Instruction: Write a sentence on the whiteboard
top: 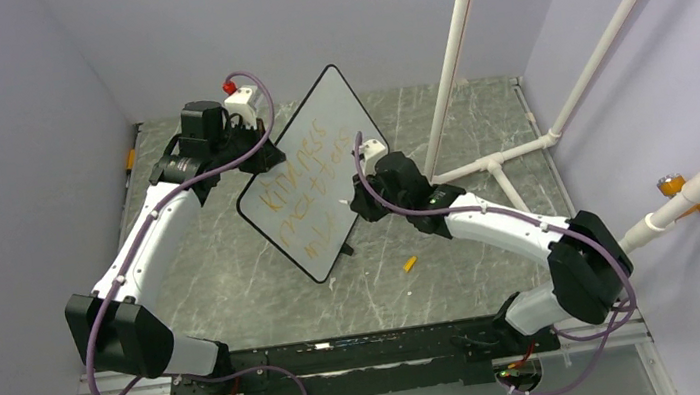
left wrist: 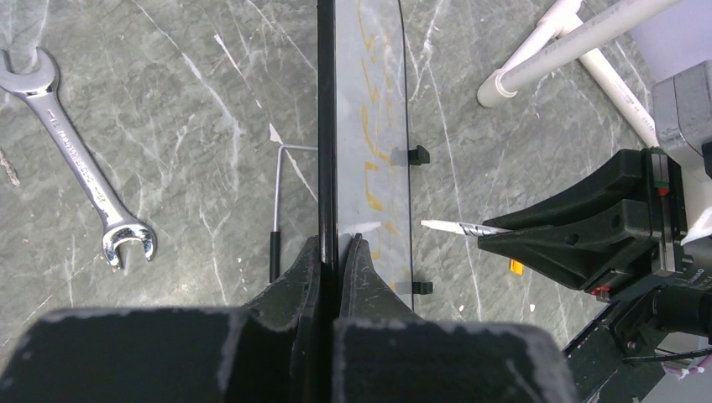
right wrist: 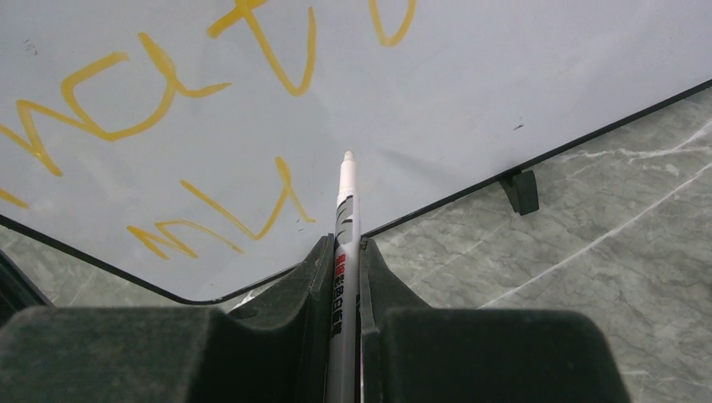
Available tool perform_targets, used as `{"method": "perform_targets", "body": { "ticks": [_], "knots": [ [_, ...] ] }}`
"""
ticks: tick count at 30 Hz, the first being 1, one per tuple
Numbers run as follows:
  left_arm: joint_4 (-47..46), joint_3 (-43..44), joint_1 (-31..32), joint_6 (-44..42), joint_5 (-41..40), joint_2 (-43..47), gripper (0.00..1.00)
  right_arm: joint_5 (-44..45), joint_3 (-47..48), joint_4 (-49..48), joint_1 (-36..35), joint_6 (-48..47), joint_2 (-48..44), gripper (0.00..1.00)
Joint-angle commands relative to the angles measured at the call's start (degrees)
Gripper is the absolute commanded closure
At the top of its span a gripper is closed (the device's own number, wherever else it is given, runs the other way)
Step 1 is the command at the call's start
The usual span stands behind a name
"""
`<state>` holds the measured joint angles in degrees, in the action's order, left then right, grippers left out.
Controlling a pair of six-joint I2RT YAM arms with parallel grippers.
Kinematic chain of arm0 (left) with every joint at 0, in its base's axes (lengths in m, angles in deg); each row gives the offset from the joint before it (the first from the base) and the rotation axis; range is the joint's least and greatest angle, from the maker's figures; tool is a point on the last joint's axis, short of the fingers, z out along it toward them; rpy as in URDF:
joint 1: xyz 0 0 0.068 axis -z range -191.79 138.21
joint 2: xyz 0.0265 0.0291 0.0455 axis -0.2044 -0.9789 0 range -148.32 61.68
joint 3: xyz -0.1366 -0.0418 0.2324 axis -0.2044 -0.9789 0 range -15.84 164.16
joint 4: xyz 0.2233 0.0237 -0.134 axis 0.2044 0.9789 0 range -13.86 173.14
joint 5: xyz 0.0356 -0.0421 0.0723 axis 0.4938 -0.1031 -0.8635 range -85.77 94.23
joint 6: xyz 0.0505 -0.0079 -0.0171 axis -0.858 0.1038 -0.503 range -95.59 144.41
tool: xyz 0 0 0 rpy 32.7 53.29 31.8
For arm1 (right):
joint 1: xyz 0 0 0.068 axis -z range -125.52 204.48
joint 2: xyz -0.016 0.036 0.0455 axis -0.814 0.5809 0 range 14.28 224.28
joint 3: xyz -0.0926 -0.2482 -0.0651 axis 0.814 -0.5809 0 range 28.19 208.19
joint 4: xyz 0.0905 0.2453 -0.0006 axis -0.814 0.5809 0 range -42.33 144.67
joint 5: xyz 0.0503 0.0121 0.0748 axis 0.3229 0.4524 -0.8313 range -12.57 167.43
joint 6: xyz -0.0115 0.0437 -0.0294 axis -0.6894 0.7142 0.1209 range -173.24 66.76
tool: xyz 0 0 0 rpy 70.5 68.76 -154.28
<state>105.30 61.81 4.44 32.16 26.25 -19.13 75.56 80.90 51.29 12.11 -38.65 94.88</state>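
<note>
left tool [left wrist: 338,243] clamping whiteboard [top: 335,109]; right tool [right wrist: 346,248], marker [right wrist: 346,201]

Top camera high, facing down; wrist cameras close, all sharing whiteboard [top: 314,167].

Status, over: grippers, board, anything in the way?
Left gripper shut on whiteboard edge. Right gripper shut on marker, tip just short of board. Sentence: three orange lines, third short. Nothing between tip and board; wrench behind it.
</note>
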Motion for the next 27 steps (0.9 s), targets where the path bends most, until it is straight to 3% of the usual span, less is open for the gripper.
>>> {"method": "perform_targets", "body": {
  "ticks": [1,27],
  "knots": [
    [9.25,-2.14,0.10,-9.42,-13.49,-1.63,1.00,-0.68,2.40,-3.26,0.94,0.09,0.43,1.00],
    [9.42,-1.89,0.24,-9.59,-13.76,-1.71,1.00,-4.02,5.56,-3.35,1.94,-0.27,5.20,1.00]
  ]
}}
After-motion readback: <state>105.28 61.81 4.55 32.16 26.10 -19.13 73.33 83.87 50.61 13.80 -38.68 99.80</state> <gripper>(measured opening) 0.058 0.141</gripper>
